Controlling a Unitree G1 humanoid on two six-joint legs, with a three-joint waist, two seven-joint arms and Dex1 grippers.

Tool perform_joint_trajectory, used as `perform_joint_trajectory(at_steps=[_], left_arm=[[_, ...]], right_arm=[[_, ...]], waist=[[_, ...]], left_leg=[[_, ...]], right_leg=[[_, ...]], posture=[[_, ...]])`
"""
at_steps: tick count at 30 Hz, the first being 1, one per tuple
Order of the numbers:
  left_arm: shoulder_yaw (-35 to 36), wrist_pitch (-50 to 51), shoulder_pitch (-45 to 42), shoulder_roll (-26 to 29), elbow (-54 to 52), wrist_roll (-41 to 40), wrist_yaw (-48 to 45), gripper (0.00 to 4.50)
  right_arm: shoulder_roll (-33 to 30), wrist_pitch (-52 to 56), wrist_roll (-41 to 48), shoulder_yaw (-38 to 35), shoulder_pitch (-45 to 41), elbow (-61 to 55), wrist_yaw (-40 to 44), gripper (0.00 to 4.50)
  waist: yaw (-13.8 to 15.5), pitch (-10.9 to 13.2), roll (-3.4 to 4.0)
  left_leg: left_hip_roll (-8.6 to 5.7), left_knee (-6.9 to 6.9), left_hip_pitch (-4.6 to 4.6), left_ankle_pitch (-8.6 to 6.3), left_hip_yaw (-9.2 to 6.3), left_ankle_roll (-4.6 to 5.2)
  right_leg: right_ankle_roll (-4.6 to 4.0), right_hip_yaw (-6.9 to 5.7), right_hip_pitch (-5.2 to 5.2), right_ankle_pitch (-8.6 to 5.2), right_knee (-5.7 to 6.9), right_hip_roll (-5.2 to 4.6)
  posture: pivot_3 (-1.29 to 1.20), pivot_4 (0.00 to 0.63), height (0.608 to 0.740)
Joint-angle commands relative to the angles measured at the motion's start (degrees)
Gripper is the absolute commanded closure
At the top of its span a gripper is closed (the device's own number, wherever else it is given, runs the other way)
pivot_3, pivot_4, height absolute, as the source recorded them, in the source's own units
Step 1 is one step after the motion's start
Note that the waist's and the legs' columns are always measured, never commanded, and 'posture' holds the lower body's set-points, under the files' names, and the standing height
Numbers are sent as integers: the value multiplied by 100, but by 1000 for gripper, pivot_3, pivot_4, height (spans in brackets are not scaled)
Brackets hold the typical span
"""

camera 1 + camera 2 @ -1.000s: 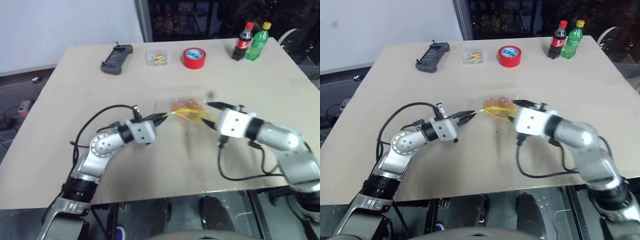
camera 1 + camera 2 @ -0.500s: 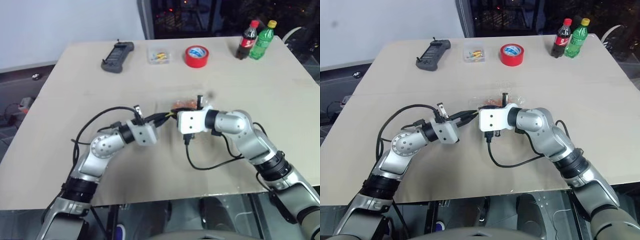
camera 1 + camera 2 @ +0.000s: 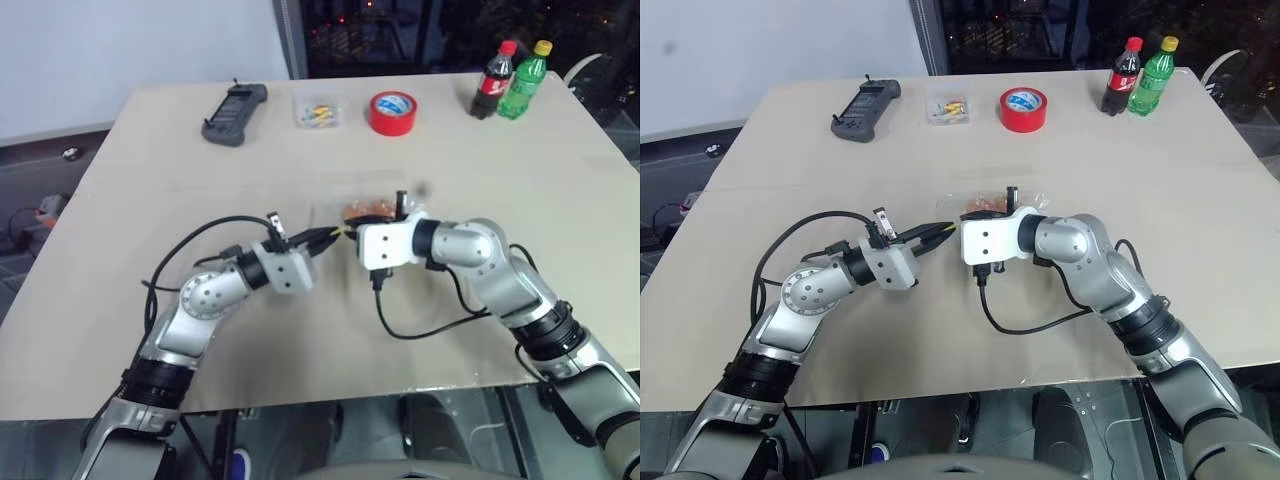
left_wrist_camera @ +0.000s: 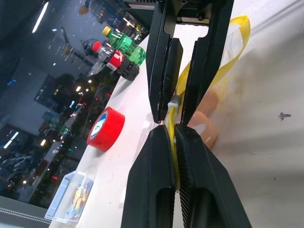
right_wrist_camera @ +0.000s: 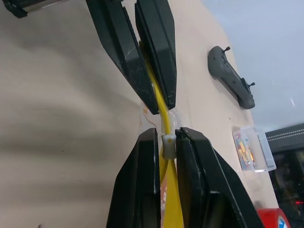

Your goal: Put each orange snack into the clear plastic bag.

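The clear plastic bag (image 3: 388,211) lies mid-table, its yellow seal strip (image 4: 231,43) stretched between both grippers. My left gripper (image 3: 334,235) is shut on one end of the strip, seen close up in the left wrist view (image 4: 172,133). Tip to tip with it, my right gripper (image 3: 352,233) is shut on the small grey slider (image 5: 168,145) that rides on the strip. An orange snack (image 4: 209,119) shows through the bag's clear film just behind the right gripper's fingers (image 4: 164,71); orange pieces (image 3: 366,210) also show in the bag in the left eye view.
Along the far edge stand a black handheld controller (image 3: 234,103), a small clear box of coloured bits (image 3: 319,111), a red tape roll (image 3: 391,113), a cola bottle (image 3: 493,68) and a green bottle (image 3: 524,66). Both arms' cables trail over the near table.
My right gripper has swung left from the bag's right side to the seal strip, meeting the left gripper's tips and shutting on the slider. The left gripper has held still.
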Motion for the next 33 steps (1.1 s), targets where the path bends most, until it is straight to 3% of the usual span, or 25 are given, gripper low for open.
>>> perform_joint_trajectory(at_steps=[1, 10, 11, 18, 28, 33], left_arm=[[123, -78, -15, 42, -158, -46, 106, 4500], [121, -73, -33, 32, -108, -36, 123, 4500], [120, -74, -34, 31, -106, -34, 127, 4500], [142, -25, -27, 4, -118, -82, 175, 4500], [478, 65, -111, -2, 110, -487, 235, 4500], [420, 62, -285, -32, 322, -522, 241, 4500]], right_arm=[[4, -17, 15, -191, -139, -112, 9, 3877], [18, 95, 123, -237, -93, -258, 144, 3877], [22, 111, 134, -238, -93, -259, 153, 4425], [-15, 146, 87, -282, -71, -285, 125, 4488], [-1366, 986, -372, -1530, 846, -102, -604, 4488], [-1748, 1253, -302, -1876, 1049, -79, -840, 4488]], waist=[[-1, 0, 0], [-1, 0, 0], [-1, 0, 0], [-1, 0, 0], [22, 0, 0], [-10, 1, 1]], left_leg=[[0, 0, 0, 0, 0, 0], [0, 0, 0, 0, 0, 0], [0, 0, 0, 0, 0, 0], [0, 0, 0, 0, 0, 0], [-6, 1, -1, 0, 3, 1], [-6, 0, 1, -1, 10, 2]], right_leg=[[0, 0, 0, 0, 0, 0], [0, 0, 0, 0, 0, 0], [0, 0, 0, 0, 0, 0], [0, 0, 0, 0, 0, 0], [0, 2, 0, 0, 0, -4], [1, 8, 0, 0, 0, -4]], posture=[[0, 150, 740], [0, 150, 740], [0, 150, 740], [0, 150, 740], [0, 150, 740], [0, 150, 740]])
